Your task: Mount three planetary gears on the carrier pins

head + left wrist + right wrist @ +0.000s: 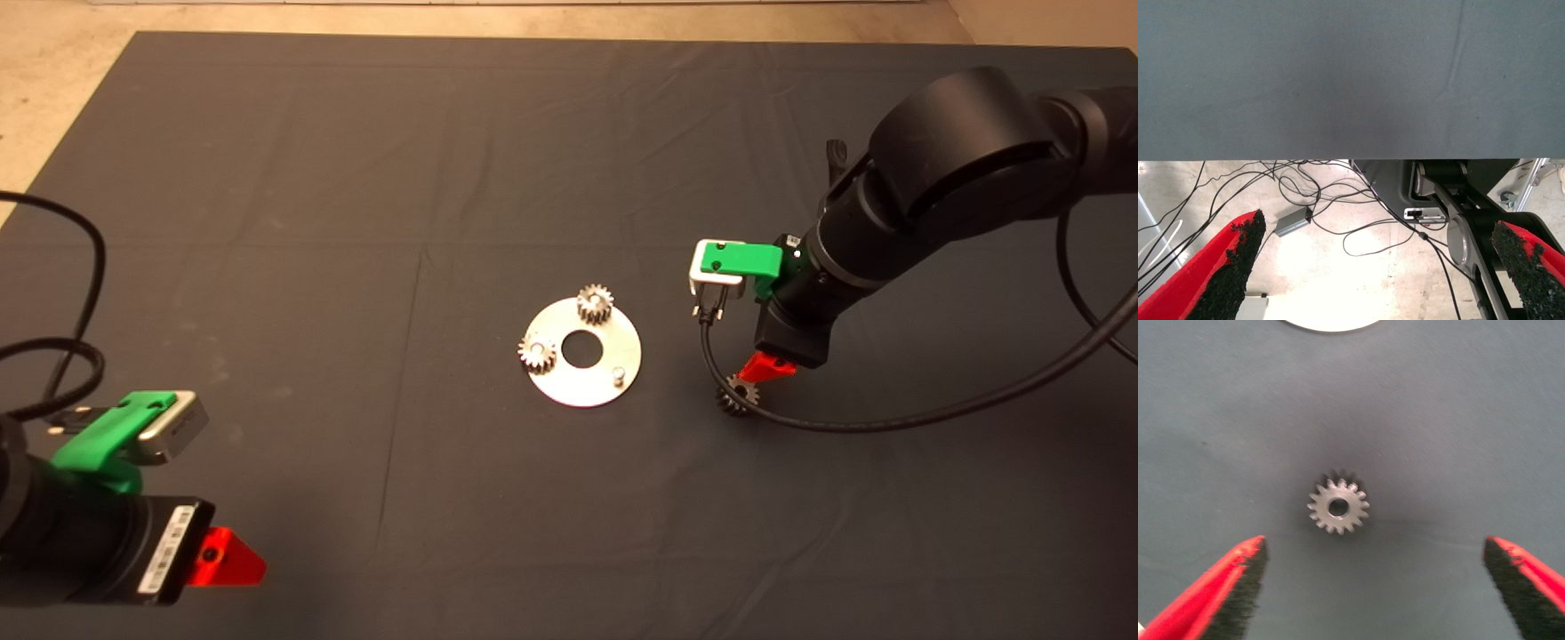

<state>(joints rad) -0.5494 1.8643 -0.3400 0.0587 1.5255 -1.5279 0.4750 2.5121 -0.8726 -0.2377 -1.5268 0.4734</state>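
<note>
The flat shiny round metal disc (582, 373) carries two small silvery gears and one bare pin (616, 375). The right red-fingered gripper (1375, 587) hangs over the last small toothed gear (1338, 507), lying flat beyond its wide-apart fingers. The left gripper (1378, 267) waits far away, fingers wide.

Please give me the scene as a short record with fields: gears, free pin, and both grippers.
gears on pins: two, on the disc
loose gear: flat on the mat, right of the disc
free pin: one, on the disc's side toward the loose gear
right gripper: open, above the loose gear, not touching it
left gripper: open, parked at the mat's lower left edge
</note>
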